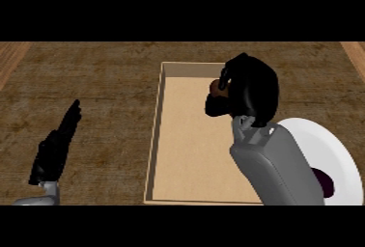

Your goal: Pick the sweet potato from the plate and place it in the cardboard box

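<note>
My right hand [251, 89] hangs over the far right part of the cardboard box [158, 130], fingers curled round the sweet potato [215, 86], of which only a small brown-orange patch shows by the fingers. The white plate [329, 144] lies right of the box, partly covered by my right forearm. A dark purple patch [326, 183] shows on the plate near the lower edge. My left hand [55, 144] stays at the lower left with straight fingers pointing up, away from the box.
The box is long and open-topped, its tan floor [192, 159] bare in the near half. Dark brown counter surrounds it, with lighter wooden strips at the far left [10, 58] and far right [355, 53] corners.
</note>
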You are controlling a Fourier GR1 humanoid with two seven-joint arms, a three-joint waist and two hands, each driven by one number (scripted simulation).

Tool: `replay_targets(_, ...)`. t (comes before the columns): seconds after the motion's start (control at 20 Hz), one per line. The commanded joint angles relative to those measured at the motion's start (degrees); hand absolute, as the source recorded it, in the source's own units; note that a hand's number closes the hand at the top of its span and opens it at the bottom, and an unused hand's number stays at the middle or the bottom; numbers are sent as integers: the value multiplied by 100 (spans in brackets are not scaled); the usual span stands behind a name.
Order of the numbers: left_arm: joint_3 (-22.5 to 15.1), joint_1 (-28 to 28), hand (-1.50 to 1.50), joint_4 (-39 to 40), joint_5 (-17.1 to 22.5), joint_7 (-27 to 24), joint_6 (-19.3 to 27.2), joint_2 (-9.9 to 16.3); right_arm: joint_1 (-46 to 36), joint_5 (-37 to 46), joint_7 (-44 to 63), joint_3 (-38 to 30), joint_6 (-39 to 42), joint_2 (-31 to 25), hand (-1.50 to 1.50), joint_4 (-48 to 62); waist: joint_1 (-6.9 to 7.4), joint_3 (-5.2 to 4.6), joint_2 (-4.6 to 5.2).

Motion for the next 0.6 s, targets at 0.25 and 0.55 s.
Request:
replay_targets(0.25, -83, -92, 0, 260, -179, -146, 112, -162, -363, -621, 165, 79, -1986, 20, -150, 2011, 4, 1, 4)
replay_targets(0.55, 35, 131, 0, -59, -32, -129, 10, -91, -227, -683, -461, -157, -3303, 20, -150, 1999, -1, 4, -5)
